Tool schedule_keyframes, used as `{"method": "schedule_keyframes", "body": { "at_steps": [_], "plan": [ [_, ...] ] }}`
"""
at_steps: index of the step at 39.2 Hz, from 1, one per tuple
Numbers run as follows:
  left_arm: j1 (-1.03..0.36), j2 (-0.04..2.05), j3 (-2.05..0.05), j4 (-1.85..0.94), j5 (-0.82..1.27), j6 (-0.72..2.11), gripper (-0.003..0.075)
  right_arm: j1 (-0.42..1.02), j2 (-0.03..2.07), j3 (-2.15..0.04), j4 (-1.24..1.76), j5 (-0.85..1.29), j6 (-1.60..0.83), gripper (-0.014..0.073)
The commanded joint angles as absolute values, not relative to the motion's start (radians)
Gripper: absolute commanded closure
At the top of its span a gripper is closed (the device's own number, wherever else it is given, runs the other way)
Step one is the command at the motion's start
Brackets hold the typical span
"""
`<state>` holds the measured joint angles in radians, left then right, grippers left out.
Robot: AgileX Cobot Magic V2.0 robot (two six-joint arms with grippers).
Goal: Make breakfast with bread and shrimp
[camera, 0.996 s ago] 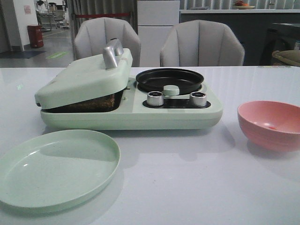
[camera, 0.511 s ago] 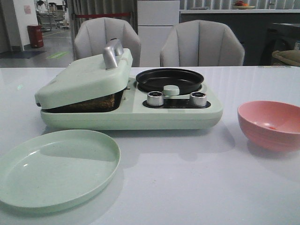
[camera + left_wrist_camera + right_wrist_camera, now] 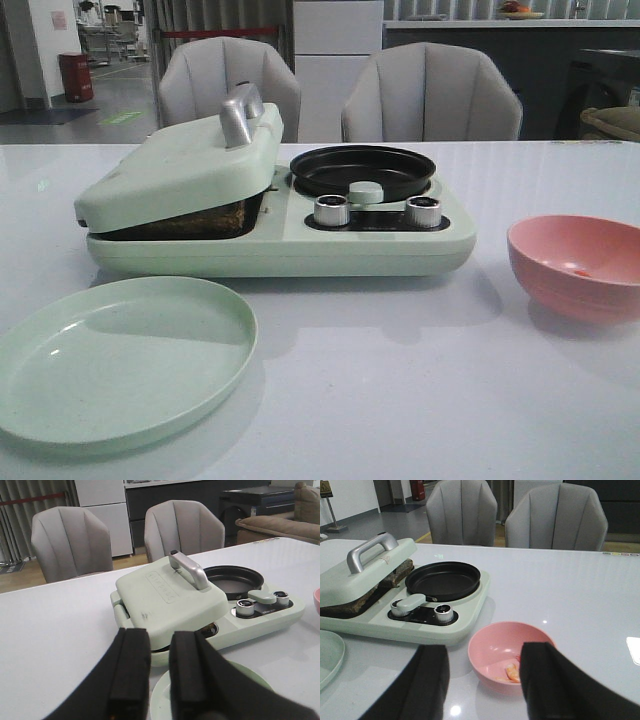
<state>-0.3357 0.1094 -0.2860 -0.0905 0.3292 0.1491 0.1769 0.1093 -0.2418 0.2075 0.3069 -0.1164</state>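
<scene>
The bread (image 3: 190, 222) lies as a dark brown layer in the pale green breakfast maker (image 3: 300, 250), under its lowered lid (image 3: 180, 170), which rests tilted on it. The right wrist view shows the bread's (image 3: 395, 575) edge below the lid (image 3: 340, 585). The shrimp (image 3: 512, 672), pale with an orange end, lies in the pink bowl (image 3: 492, 647); in the front view the shrimp (image 3: 580, 271) is a small orange speck. My right gripper (image 3: 485, 650) hovers open just short of the bowl. My left gripper (image 3: 160, 635) is narrowly open and empty, near the lid (image 3: 165, 595).
An empty black pan (image 3: 362, 170) sits on the maker's right half behind two silver knobs (image 3: 331, 210). A pale green plate (image 3: 120, 360) lies at the front left and the pink bowl (image 3: 575, 240) at the right. Two grey chairs (image 3: 430, 95) stand behind the table.
</scene>
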Motion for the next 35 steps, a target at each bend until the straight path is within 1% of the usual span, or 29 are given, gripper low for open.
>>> {"method": "schedule_keyframes", "body": {
  "at_steps": [1,11,20,25,35],
  "plan": [
    [-0.343,0.119,-0.313,-0.097,0.245,0.141,0.0494,0.174,0.189,-0.315,0.219,0.241,-0.120,0.0159],
    [-0.343,0.119,-0.313,-0.097,0.243,0.141,0.0494,0.174,0.502,-0.519,0.212,0.388,-0.120,0.0159],
    [-0.343,0.119,-0.313,-0.097,0.243,0.141,0.0494,0.167,0.791,-0.660,0.212,0.420,-0.119,0.0159],
    [-0.343,0.119,-0.313,-0.097,0.243,0.141,0.0494,0.117,0.959,-0.744,0.220,0.465,-0.119,0.0159],
    [-0.343,0.119,-0.313,-0.094,0.243,0.141,0.0494,-0.049,1.208,-0.893,0.222,0.508,-0.119,0.0159]
  ]
}}
